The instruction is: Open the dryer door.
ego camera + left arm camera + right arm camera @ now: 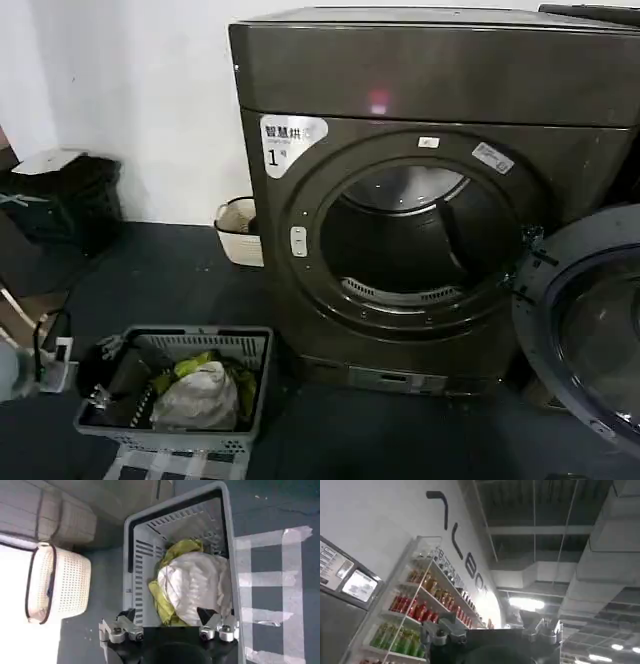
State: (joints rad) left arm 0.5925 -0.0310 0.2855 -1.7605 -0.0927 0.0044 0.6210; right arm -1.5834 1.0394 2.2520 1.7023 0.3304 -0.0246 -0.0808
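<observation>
Dark bronze-grey metallic dryer (440, 90), boxy, smooth-sheened, standing on dark floor (180, 270) against a white wall; silver-white sticker (290, 140) with Chinese characters and a "1" on its upper front, left of the drum mouth (420, 240). Round, grey-ringed drum mouth fully exposed, ribbed metal interior dim inside. Dryer door (590, 320) swung wide to the right of the dryer, hinged at the drum mouth's right edge; dark grey plastic inner face turned outward, tinted glass centre, right and lower parts cut off by the frame edge.

Grey slotted plastic laundry basket (180, 385) on the floor left of and in front of the dryer, heaped with crumpled white and yellow-green cloth (200, 390). Small cream woven basket (238, 232) by the wall, just left of the dryer, partly hidden behind it.

Left claw (167, 625) hanging above the laundry basket, dark fingers spread wide apart, holding nothing. Right claw (490, 630) pointed up toward a ceiling and shelves of bottles (420, 610); fingertips in view, spread wide apart
</observation>
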